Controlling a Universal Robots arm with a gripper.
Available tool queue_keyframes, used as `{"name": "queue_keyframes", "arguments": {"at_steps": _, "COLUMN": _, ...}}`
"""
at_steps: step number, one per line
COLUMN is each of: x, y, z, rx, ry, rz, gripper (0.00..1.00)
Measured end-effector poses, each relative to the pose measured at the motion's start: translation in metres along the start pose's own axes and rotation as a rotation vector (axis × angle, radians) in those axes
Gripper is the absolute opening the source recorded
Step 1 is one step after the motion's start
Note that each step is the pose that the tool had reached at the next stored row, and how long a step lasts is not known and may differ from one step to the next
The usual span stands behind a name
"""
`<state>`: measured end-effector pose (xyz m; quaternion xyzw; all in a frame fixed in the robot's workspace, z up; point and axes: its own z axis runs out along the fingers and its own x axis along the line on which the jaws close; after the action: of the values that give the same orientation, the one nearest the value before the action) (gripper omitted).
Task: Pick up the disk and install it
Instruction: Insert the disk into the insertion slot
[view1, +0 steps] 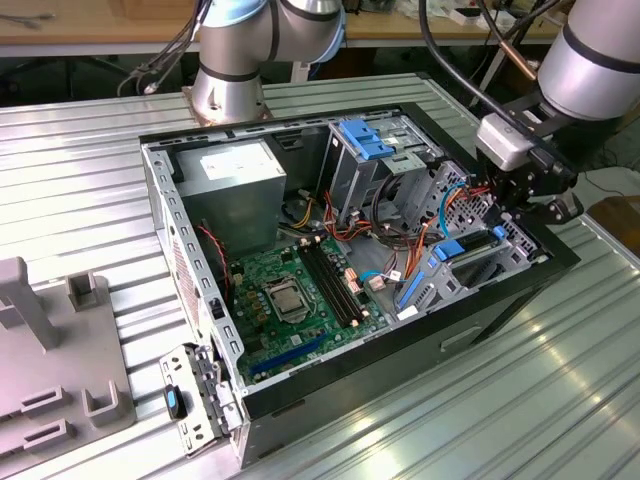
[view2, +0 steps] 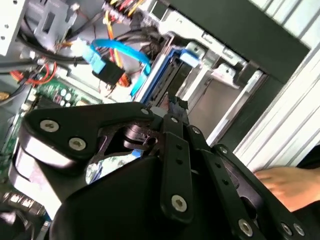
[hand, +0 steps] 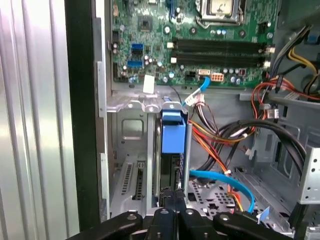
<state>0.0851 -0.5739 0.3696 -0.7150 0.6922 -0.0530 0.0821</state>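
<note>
A ribbed metal table (view1: 560, 400) is carrying an open black case (view1: 400, 365), which is lying on its side with its inside facing up. In the exterior view, a silver arm (view1: 600, 60) is reaching in over the case's right end, while a second arm's base (view1: 230, 70) is standing behind the case and a grey fixture (view1: 60, 350) is sitting on the table off its left end. Inside the case, a grey power supply (view1: 235, 190) is filling the back left corner, and a green motherboard (view1: 300, 300) is lying flat on the floor of the case. A pale blue latch (view1: 365, 140) is sitting on top of the cage at the back. The disk (hand: 173, 137) is standing on edge in a metal bay at the case's right end, its blue frame (view1: 452, 248) showing between the bay's walls. The gripper (hand: 171, 192) is hanging directly over the disk's near end, with its fingertips drawn almost together; whether they are pinching the frame or only meeting it cannot be told. A blue cable (hand: 225, 180) is curving across the case floor beside the bay.
</note>
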Motion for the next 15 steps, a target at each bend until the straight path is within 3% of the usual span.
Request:
{"name": "queue_keyframes", "arguments": {"at_steps": 1, "x": 0.0001, "y": -0.0036, "z": 0.0006, "rx": -0.0238, "ry": 0.0012, "rz": 0.001, "gripper": 0.11}}
{"name": "queue_keyframes", "arguments": {"at_steps": 2, "x": -0.0002, "y": -0.0060, "z": -0.0002, "rx": -0.0320, "ry": 0.0029, "rz": 0.001, "gripper": 0.11}}
{"name": "queue_keyframes", "arguments": {"at_steps": 5, "x": -0.0028, "y": -0.0087, "z": -0.0100, "rx": -0.0348, "ry": 0.0108, "rz": 0.000, "gripper": 0.11}}
{"name": "queue_keyframes", "arguments": {"at_steps": 9, "x": -0.0061, "y": -0.0096, "z": -0.0102, "rx": -0.0352, "ry": 0.0163, "rz": -0.005, "gripper": 0.11}}
{"name": "queue_keyframes", "arguments": {"at_steps": 11, "x": -0.0064, "y": -0.0095, "z": -0.0096, "rx": -0.0359, "ry": 0.0127, "rz": -0.025, "gripper": 0.11}}
{"name": "queue_keyframes", "arguments": {"at_steps": 15, "x": -0.0072, "y": -0.0095, "z": -0.0085, "rx": -0.0385, "ry": -0.0026, "rz": -0.112, "gripper": 0.11}}
